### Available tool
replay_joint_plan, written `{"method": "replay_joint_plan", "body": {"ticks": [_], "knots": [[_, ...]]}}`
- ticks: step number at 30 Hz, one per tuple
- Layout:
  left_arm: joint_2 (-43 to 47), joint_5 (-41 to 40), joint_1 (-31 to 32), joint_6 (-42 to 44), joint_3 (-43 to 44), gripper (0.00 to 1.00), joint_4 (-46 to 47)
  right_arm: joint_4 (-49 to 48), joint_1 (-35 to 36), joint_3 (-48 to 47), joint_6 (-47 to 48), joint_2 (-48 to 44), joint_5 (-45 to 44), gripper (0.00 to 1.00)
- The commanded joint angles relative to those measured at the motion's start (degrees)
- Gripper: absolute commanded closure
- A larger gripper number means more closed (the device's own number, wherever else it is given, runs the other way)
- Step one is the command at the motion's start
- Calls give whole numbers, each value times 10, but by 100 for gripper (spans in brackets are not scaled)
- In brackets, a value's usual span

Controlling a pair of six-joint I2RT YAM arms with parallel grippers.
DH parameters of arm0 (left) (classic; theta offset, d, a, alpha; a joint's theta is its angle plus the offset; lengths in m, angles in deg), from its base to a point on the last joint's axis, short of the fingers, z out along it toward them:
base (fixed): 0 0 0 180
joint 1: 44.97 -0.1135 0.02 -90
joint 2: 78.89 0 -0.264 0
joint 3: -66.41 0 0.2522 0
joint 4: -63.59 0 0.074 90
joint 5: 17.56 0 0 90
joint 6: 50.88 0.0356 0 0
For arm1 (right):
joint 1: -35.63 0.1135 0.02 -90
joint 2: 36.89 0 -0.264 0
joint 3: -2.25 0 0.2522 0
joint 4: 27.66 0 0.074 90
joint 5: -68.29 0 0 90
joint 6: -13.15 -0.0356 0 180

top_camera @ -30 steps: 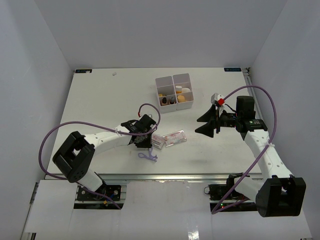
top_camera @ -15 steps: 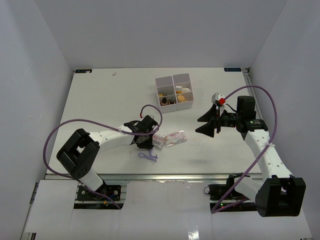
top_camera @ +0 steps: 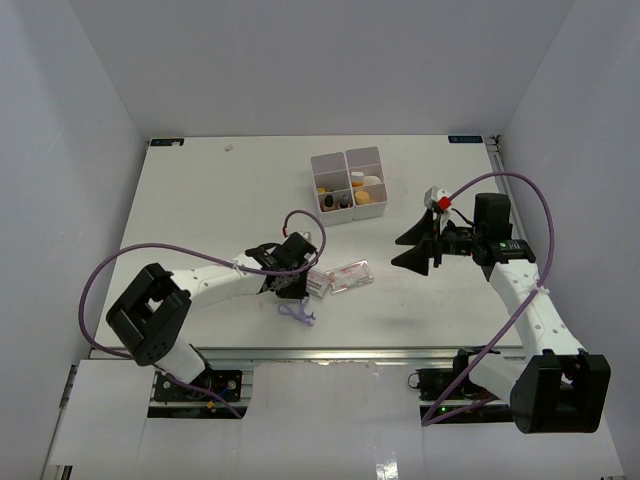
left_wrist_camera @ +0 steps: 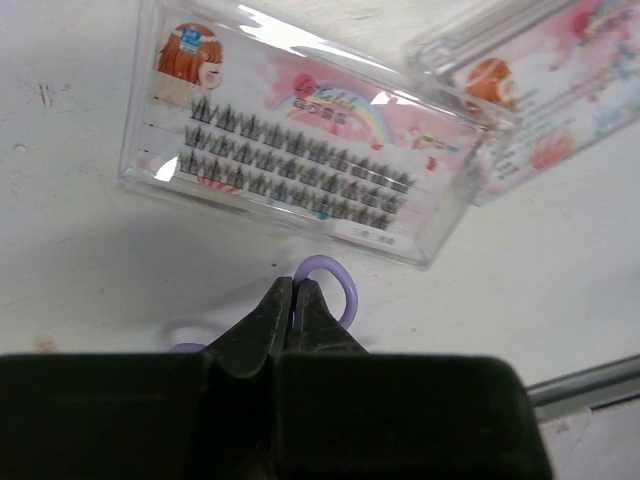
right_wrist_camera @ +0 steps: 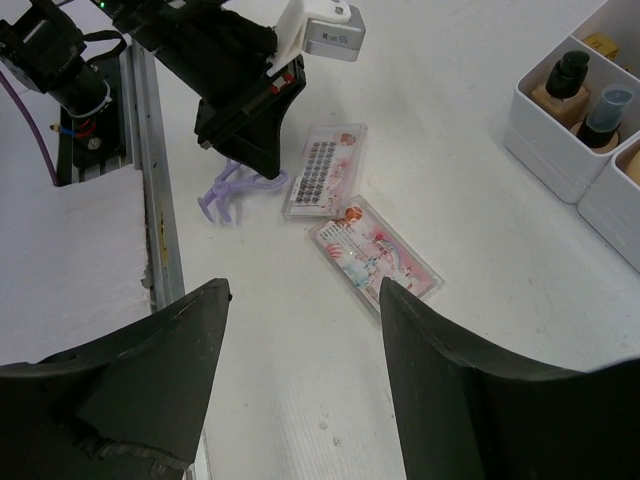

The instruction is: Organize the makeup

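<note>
My left gripper [top_camera: 288,293] is down at the table near the front edge, shut on the ring end of the thin purple tool [left_wrist_camera: 343,281], which lies flat [top_camera: 298,314]. Just beyond its tips lie two flat clear packets with pink print, one with rows of lashes [left_wrist_camera: 300,150] and one overlapping it on the right [left_wrist_camera: 545,90]. My right gripper [top_camera: 410,248] hangs open above the table to the right of the packets [right_wrist_camera: 375,258], holding nothing. The white compartment box [top_camera: 347,183] at the back holds an orange sponge [top_camera: 364,197] and a white oval piece [top_camera: 372,181].
Small bottles [right_wrist_camera: 565,80] stand in the box's near-left compartment. The metal rail [right_wrist_camera: 160,200] of the table's front edge runs just beside the purple tool. Purple cables loop over both arms.
My left gripper has shifted slightly toward the purple tool and closed its jaws on the tool's ring. The right arm has not moved.
</note>
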Motion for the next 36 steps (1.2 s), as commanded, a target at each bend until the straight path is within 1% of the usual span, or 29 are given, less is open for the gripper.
{"method": "replay_joint_plan", "body": {"ticks": [1, 6, 10, 14, 16, 20, 23, 26, 28, 32, 36], "knots": [[79, 24, 11, 7, 20, 100, 5, -21, -4, 7, -2, 1, 29, 31], [123, 43, 23, 25, 55, 100, 26, -34, -2, 16, -21, 10, 62, 28], [128, 37, 29, 51, 80, 100, 106, -83, 20, 23, -97, 34, 66, 26], [94, 16, 34, 78, 103, 100, 183, -121, 56, 15, -172, 78, 48, 23], [75, 8, 38, 88, 113, 100, 213, -134, 62, 9, -199, 93, 37, 23], [30, -9, 49, 125, 135, 100, 258, -147, 65, -21, -260, 158, 11, 24], [-3, -19, 57, 140, 157, 100, 262, -141, 67, -45, -271, 202, 4, 26], [-25, -28, 66, 155, 166, 100, 264, -129, 73, -55, -270, 226, 9, 28], [-36, -35, 72, 166, 170, 100, 265, -128, 79, -55, -267, 230, 3, 29], [-43, -40, 78, 169, 170, 100, 268, -127, 85, -56, -262, 225, -38, 32], [-44, -37, 80, 170, 170, 100, 270, -120, 87, -59, -252, 228, -69, 38]]}}
